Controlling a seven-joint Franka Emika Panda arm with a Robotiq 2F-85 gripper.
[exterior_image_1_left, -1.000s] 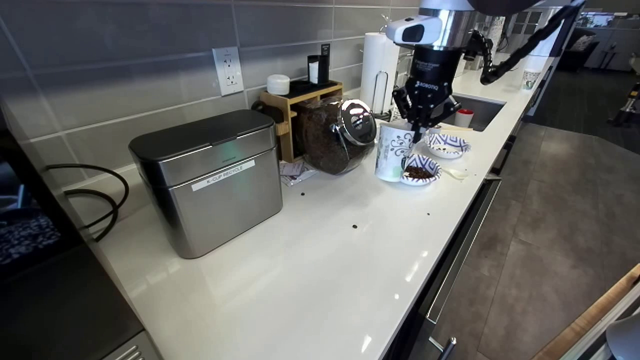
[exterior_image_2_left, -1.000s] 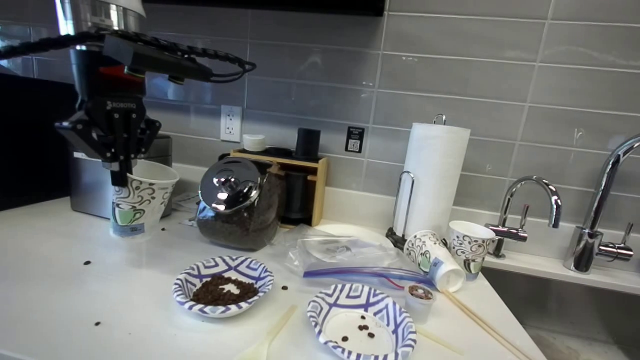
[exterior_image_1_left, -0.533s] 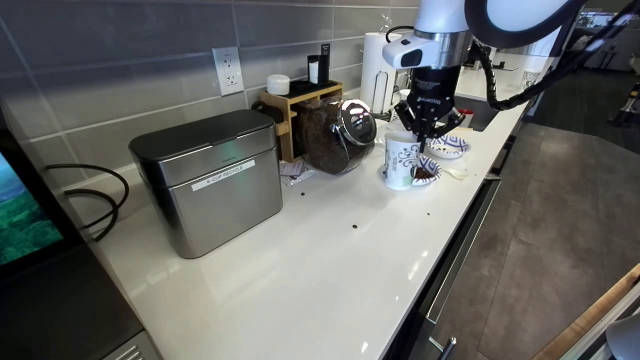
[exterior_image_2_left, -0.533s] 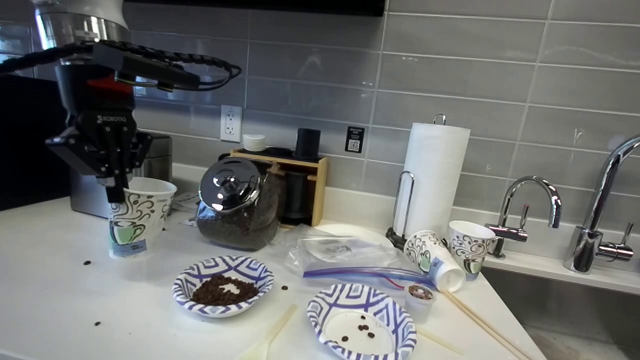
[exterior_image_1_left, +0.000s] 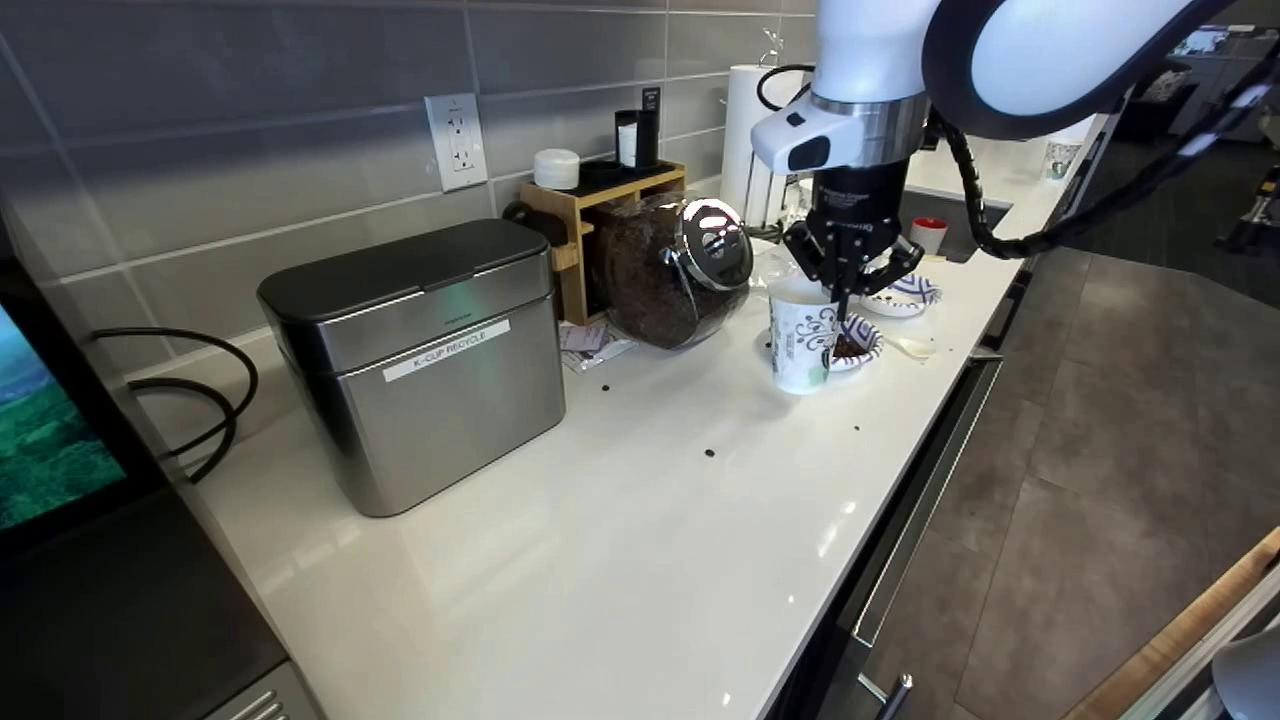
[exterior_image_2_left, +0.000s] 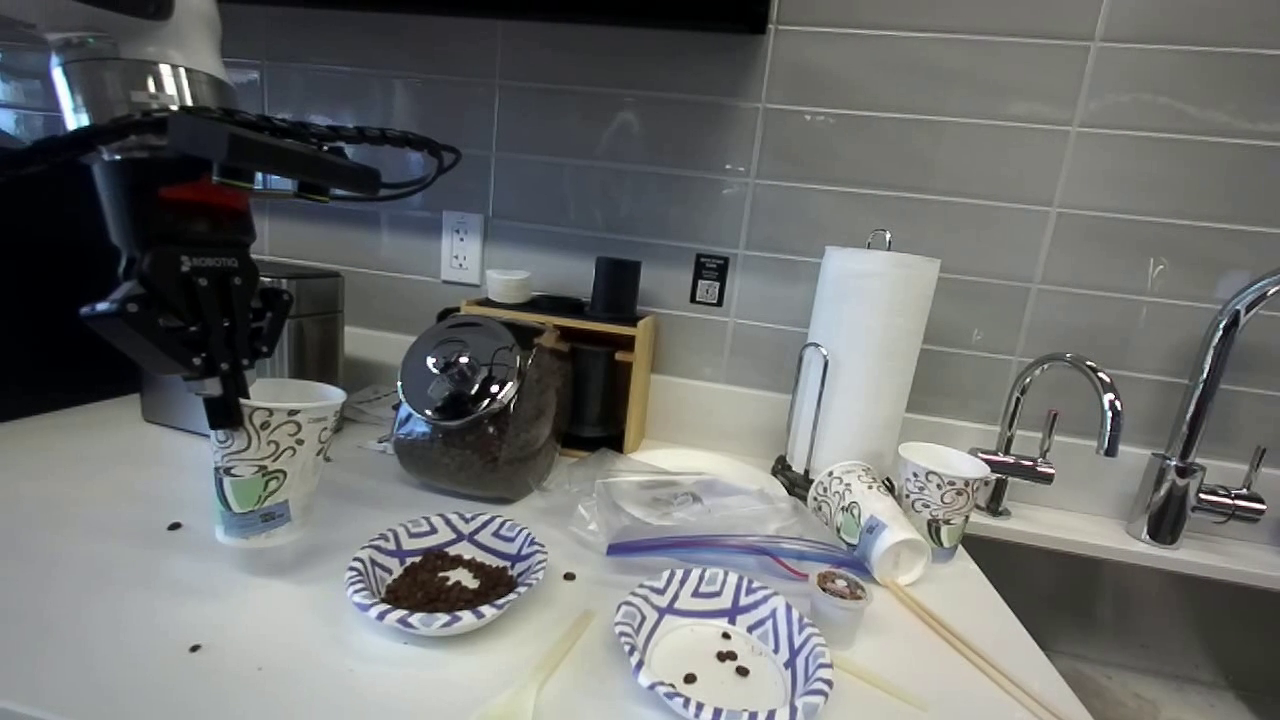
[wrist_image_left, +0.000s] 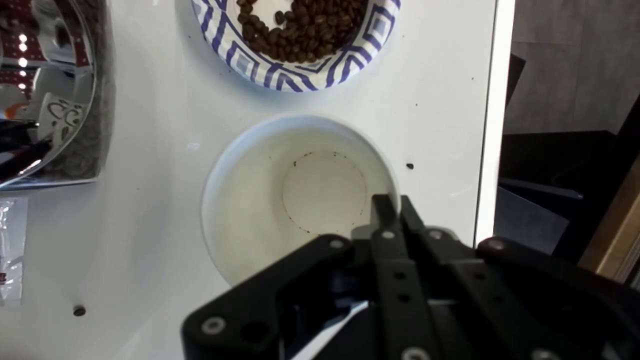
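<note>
Beneath the tiled wall (exterior_image_2_left: 640, 160), the white desk (exterior_image_1_left: 600, 560) carried everything, its bulkiest load the steel bin (exterior_image_1_left: 470, 400), then the big jar (exterior_image_2_left: 490, 455) of dark contents, its lid facing out at a slant. Next in size came the fuller bowl (exterior_image_2_left: 515, 550), with brown beans (exterior_image_2_left: 425, 585) over its bottom, and the nearly bare bowl (exterior_image_2_left: 690, 600) near it, holding just a few. Near the fuller bowl, but apart from it, was the paper cup (exterior_image_2_left: 275, 470), close to upright; whether its base touched the desk I could not tell. Handling it well, as I judged it, called for keeping it level and moving slowly and straight: held at one edge alone, the thin wall might have buckled or swung had the base met the desk at an angle, and some room from the fuller bowl would have spared its rim a knock. A steady but gentle squeeze, I judged, suited such thin paper. The gripper (wrist_image_left: 397, 206) was all but closed, with only the cup's rim pinched between its fingers, the outer finger (exterior_image_2_left: 226, 412) showing against the printed side and the inner one just inside the mouth. Scattered singly over the desk lay stray beans (exterior_image_2_left: 175, 525), and smaller yet were the dark specks (wrist_image_left: 295, 164) around the cup's inside bottom.
</note>
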